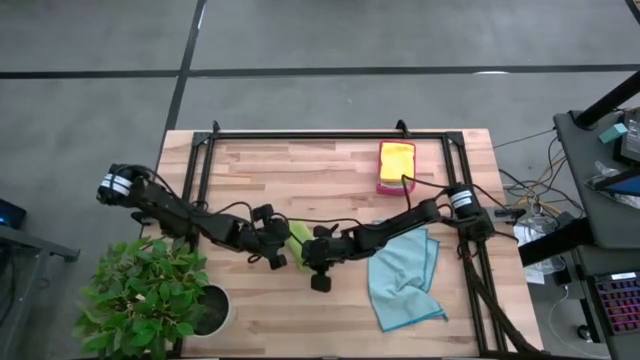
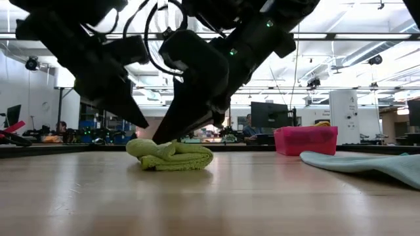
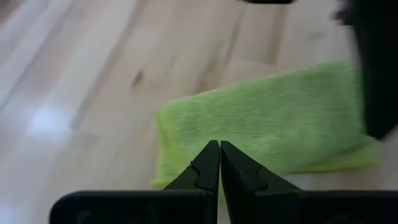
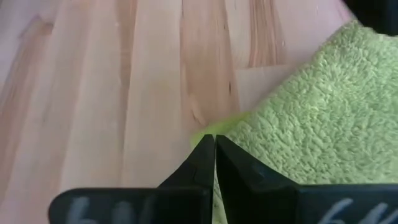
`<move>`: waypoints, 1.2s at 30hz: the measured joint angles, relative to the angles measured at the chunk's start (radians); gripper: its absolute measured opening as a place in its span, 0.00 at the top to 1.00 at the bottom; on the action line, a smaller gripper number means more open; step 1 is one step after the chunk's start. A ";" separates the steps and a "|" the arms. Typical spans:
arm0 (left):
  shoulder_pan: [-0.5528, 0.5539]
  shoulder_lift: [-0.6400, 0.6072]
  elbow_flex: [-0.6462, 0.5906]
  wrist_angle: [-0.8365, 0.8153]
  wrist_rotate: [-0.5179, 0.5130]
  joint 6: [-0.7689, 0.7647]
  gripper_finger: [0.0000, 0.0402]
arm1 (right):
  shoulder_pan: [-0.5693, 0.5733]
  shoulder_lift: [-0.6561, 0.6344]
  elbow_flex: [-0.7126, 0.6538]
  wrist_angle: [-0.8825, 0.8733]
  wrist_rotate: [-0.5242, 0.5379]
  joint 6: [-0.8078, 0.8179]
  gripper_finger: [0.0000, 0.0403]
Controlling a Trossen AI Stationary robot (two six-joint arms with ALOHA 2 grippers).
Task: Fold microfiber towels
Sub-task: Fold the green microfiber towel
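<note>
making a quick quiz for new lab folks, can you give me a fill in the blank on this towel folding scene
1. The folded towel between the two pincers is lime ____.
2. The light blue towel lies spread on the side of the ____ arm.
3. The yellow towel sits in a ____ tray.
4. The left pincer and the right pincer both have their fingers ____.

Missing words: green; right; pink; shut

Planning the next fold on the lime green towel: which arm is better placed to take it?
The right: both shut grippers, left gripper and right gripper, flank the lime green towel; the right one's fingers are lower, closer to it.
</note>
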 joint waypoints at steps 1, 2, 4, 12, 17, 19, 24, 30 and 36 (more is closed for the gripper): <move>-0.006 -0.008 0.000 0.001 0.016 0.000 1.00 | 0.001 -0.006 -0.001 -0.010 0.000 -0.006 0.98; -0.014 -0.014 0.000 0.001 0.025 0.000 1.00 | 0.002 -0.013 -0.001 -0.021 0.001 -0.016 0.98; -0.035 -0.024 0.000 0.001 0.044 -0.016 1.00 | 0.006 -0.030 -0.001 -0.043 0.004 -0.048 0.98; -0.170 0.016 0.000 0.035 0.098 -0.157 1.00 | 0.051 -0.094 -0.029 -0.103 0.104 -0.210 0.98; -0.229 0.108 0.017 0.162 0.095 -0.184 1.00 | 0.060 -0.105 -0.048 -0.107 0.084 -0.272 0.98; -0.236 0.161 0.033 0.232 0.093 -0.183 1.00 | 0.060 -0.105 -0.049 -0.117 0.054 -0.296 0.97; -0.239 0.276 0.082 0.235 0.049 -0.183 1.00 | 0.061 -0.105 -0.050 -0.117 0.018 -0.359 0.88; -0.239 0.328 0.104 0.239 0.017 -0.184 1.00 | 0.058 -0.073 -0.052 -0.093 0.031 -0.428 0.76; -0.239 0.337 0.094 0.237 -0.027 -0.210 1.00 | 0.052 -0.019 -0.052 -0.060 0.112 -0.459 0.73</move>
